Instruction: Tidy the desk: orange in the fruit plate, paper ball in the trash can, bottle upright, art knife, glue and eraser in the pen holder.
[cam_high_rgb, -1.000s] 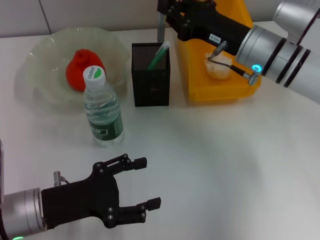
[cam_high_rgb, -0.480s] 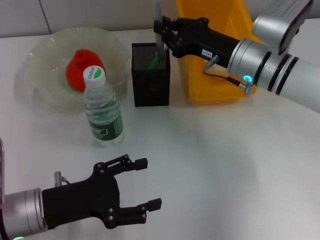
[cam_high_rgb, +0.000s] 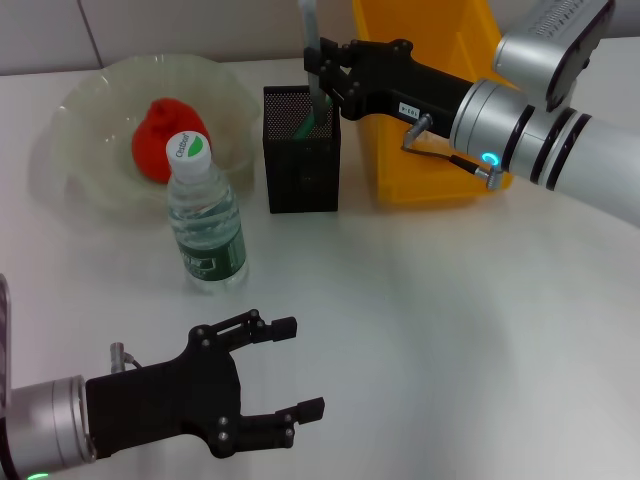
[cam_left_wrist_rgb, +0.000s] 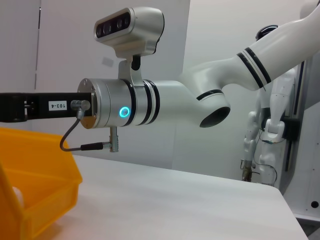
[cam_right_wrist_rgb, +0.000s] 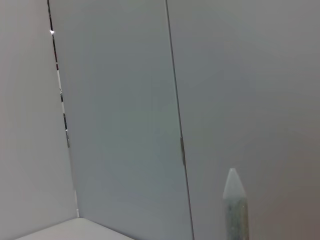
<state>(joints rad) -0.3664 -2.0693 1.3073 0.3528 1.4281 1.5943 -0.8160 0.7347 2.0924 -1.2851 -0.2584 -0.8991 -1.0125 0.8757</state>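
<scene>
The hard yellow plastic trash can (cam_high_rgb: 440, 170) stands far right on the bench; the wavy translucent fruit plate (cam_high_rgb: 80, 120) with the lumpy orange (cam_high_rgb: 155, 135) is far left. The right hand (cam_high_rgb: 325, 75) is closed on a slim grey glue tube (cam_high_rgb: 311, 40), held upright above the black mesh pen holder (cam_high_rgb: 300, 165). It should be lowered straight, clear of the rim. The left hand (cam_high_rgb: 285, 370), spread wide, is parked near left.

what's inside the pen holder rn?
In the pen holder, a green stick-like item leans at the rim. The right gripper holds a grey item upright over it. The mesh hides anything lower, including the eraser.
</scene>
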